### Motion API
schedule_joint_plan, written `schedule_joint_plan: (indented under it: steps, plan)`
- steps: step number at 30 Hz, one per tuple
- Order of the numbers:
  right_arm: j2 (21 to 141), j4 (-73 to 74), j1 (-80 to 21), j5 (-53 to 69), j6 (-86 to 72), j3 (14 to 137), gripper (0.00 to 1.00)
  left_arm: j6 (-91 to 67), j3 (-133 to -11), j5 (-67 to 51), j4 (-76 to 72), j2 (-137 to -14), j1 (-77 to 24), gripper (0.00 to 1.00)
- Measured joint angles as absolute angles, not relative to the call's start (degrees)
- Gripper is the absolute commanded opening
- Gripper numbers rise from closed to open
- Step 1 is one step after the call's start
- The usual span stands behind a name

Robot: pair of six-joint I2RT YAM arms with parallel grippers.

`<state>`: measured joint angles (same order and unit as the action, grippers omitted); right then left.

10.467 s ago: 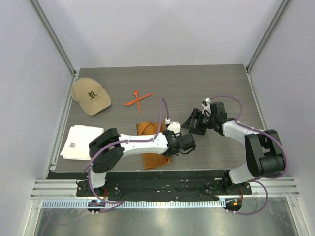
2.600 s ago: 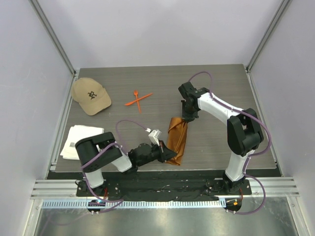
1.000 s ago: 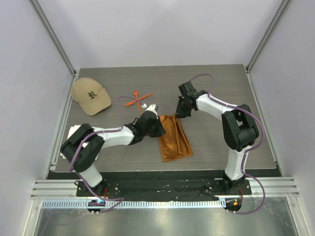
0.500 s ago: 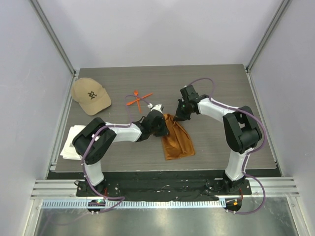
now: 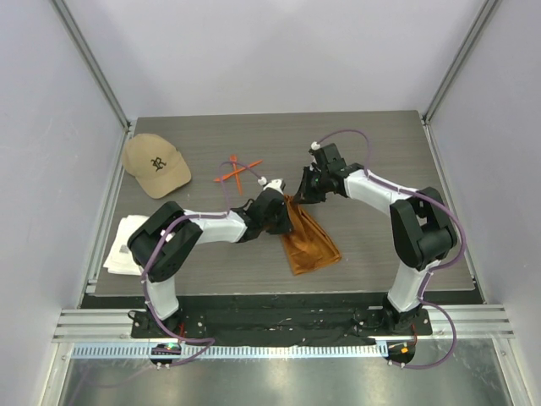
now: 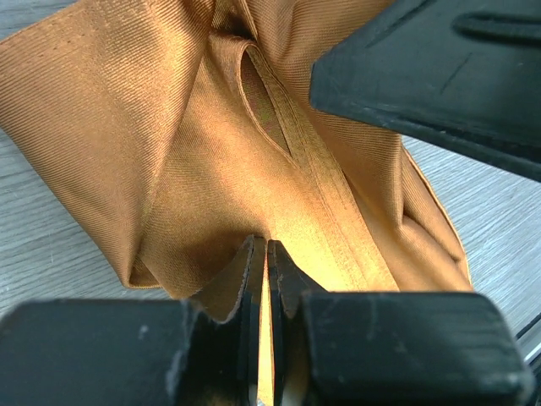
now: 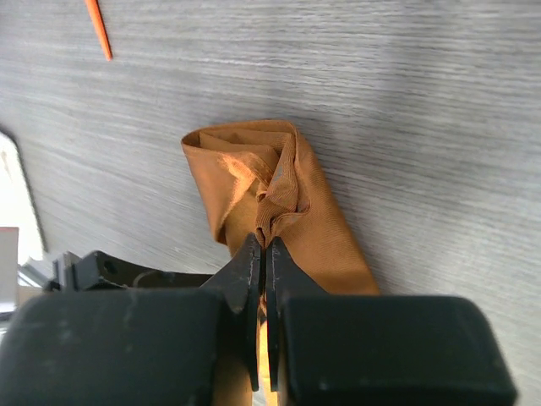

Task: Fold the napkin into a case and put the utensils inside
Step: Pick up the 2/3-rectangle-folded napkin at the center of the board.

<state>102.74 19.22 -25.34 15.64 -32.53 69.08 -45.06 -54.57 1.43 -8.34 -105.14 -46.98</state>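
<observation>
The rust-orange napkin (image 5: 311,244) is held up by one end at mid-table, and its loose end trails down-right onto the wood. My left gripper (image 5: 283,215) is shut on the napkin's left upper edge; in the left wrist view the cloth (image 6: 254,152) fans out from the gripper (image 6: 266,258). Just right of it, my right gripper (image 5: 303,196) is shut on a bunched corner, and the right wrist view shows the fabric (image 7: 279,194) puckered at the gripper (image 7: 265,247). The two bright-orange utensils (image 5: 237,172) lie crossed behind the left gripper, and one tip (image 7: 99,30) shows in the right wrist view.
A tan cap (image 5: 156,165) sits at the back left. A thick white towel (image 5: 135,241) lies at the left edge. The table's front edge (image 5: 279,293) runs just below the napkin's loose end.
Both grippers have carried the napkin a little toward the back. Its lower end has swung rightward, and the cloth now hangs more narrowly and diagonally.
</observation>
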Motion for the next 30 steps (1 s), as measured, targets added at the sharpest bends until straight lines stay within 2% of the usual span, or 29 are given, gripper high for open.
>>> schedule_joint_plan:
  steps: [7, 10, 21, 30]
  plan:
    - [104.5, 18.4, -23.4, 17.8, -24.5, 68.9, 0.1, -43.4, -55.8, 1.1, -5.8, -105.1, -47.0, 0.09]
    - [104.5, 16.5, -21.6, 19.2, -22.6, 67.9, 0.19, -43.0, -56.2, 1.0, -5.0, -105.1, -47.1, 0.09]
    - [106.6, -2.3, -16.2, 26.6, -24.4, 57.4, 0.35, -41.7, -57.9, -1.6, -1.4, -105.1, -47.1, 0.09]
    - [108.2, -16.6, -14.2, 31.6, -30.0, 51.7, 0.37, -41.2, -58.7, -2.7, -0.4, -105.1, -47.1, 0.09]
